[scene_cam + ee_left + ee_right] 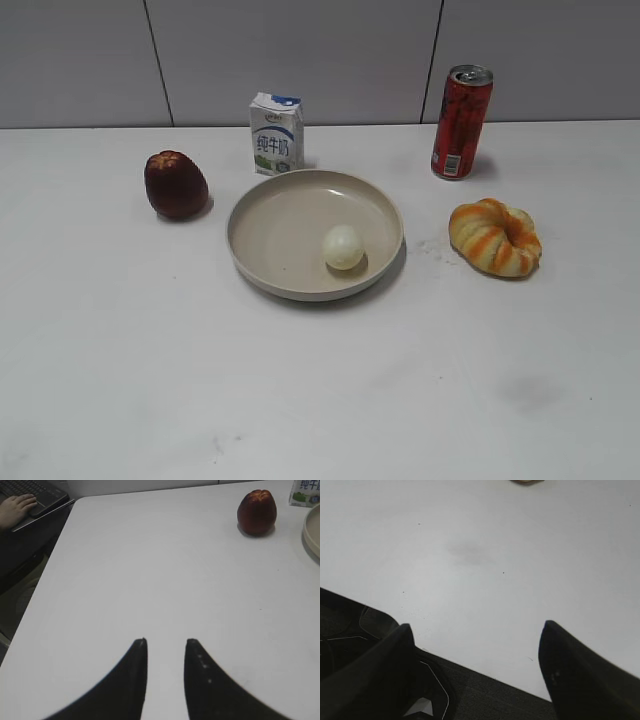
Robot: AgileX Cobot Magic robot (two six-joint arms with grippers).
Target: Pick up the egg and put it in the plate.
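Both grippers, left (165, 641) and right (477, 625), show curved, tapering matte-black jaws; small pale specks, possibly screws.

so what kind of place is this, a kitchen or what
Probably a lab or office test bench, not a kitchen: a bare white table against plain wall panels, food props such as the apple set around the plate, and someone's hand on a laptop keyboard beside it.

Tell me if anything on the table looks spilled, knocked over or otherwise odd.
Nothing stands out. The milk carton and the can stand upright, with no spill visible. The egg lies whole inside the plate, with the apple and bread on either side. Only faint smudges mark the table.
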